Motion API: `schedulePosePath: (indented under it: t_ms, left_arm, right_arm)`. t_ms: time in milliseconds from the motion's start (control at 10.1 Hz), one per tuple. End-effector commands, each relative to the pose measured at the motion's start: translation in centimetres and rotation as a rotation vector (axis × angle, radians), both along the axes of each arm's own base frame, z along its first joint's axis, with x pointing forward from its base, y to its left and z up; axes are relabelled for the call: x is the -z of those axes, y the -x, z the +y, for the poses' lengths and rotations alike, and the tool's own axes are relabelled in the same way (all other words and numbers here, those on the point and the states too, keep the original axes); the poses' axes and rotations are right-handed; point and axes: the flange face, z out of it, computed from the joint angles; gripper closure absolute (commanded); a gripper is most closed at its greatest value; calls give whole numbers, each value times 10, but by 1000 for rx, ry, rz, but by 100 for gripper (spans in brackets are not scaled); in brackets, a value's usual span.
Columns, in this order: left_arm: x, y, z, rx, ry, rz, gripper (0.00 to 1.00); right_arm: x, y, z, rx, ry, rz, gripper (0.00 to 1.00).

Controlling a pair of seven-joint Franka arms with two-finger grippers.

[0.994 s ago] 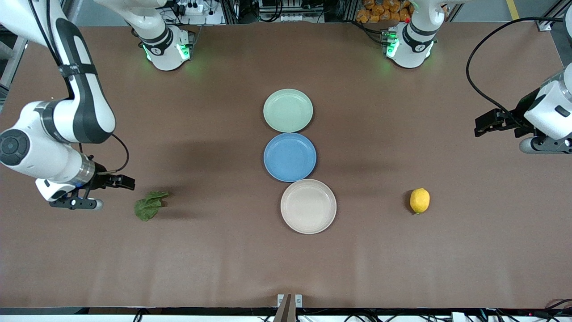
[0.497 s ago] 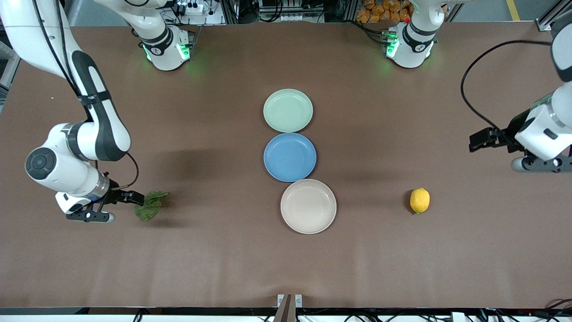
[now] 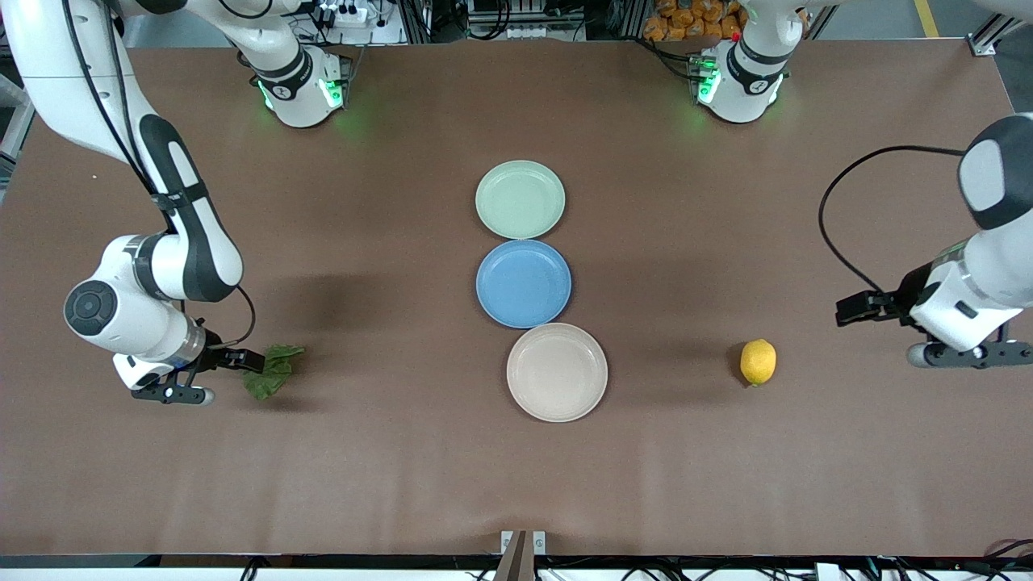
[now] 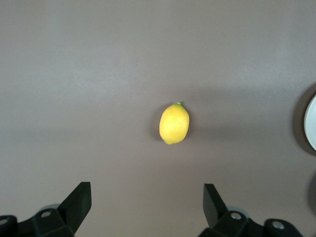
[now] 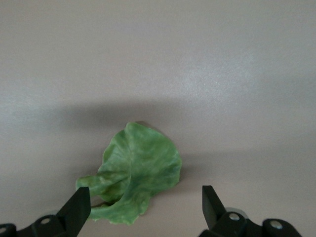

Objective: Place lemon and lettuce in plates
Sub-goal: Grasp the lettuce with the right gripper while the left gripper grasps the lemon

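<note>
The lettuce, a dark green wrinkly leaf, lies on the table toward the right arm's end. My right gripper is open and empty just above it; in the right wrist view the lettuce sits partly between the fingertips, with the gripper over its edge. The lemon lies toward the left arm's end. My left gripper is open and empty above the table beside it; in the left wrist view the lemon lies ahead of the gripper. The mint green plate and the beige plate are empty.
A blue plate sits between the mint and beige plates, in a row down the table's middle. The beige plate's rim shows at the edge of the left wrist view. The brown table surface is bare elsewhere.
My right gripper has moved down and toward the lettuce, now over its edge. My left gripper has moved toward the front camera and closer to the lemon. Lemon, lettuce and plates have not moved.
</note>
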Motion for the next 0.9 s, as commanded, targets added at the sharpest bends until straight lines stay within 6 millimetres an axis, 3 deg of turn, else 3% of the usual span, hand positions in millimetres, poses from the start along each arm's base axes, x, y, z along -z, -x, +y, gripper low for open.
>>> schedulePosePath:
  t_ms: [0,398,796]
  left_arm:
    - [43,-5,-8,6,18,-13,0]
    - [113,-6,-19,17,26,-34,0]
    - [176,-8,-25,1,60,-16,0]
  right_arm:
    - [18,-3,-1,12,-8,-6,0]
    - [43,-1,8,31,-30,7,0]
    - [48,1,23,56,-34,18,0]
